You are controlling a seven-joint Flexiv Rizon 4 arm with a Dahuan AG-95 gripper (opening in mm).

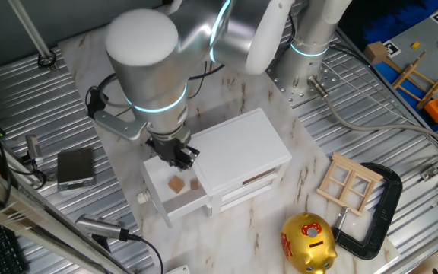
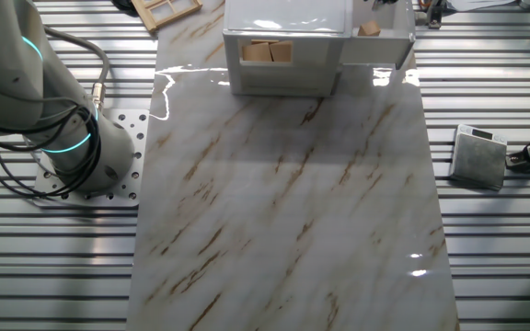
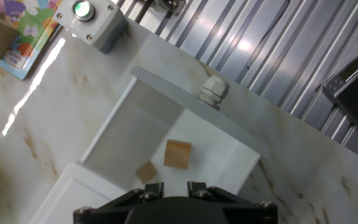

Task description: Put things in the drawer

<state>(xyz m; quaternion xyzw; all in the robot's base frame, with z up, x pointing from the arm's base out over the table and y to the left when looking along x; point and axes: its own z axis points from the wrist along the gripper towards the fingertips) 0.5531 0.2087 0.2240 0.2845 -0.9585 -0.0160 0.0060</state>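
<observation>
Wooden blocks: two lie loose inside the pulled-out upper drawer [image 1: 175, 199] of the white cabinet [image 1: 242, 152], frame centre in the fixed view; larger block [image 3: 178, 154], smaller block [image 3: 146, 172] just right of it, apart. Round knob [image 3: 213, 91] on drawer front, toward frame top in hand view. Gripper [image 1: 179, 155] hovers above the drawer's back end; jaws hold nothing, how far apart cannot tell. Gold piggy bank [image 1: 309, 242] lower right on marble surface [image 2: 293, 202], wooden window frame [image 1: 348, 183] beside.
</observation>
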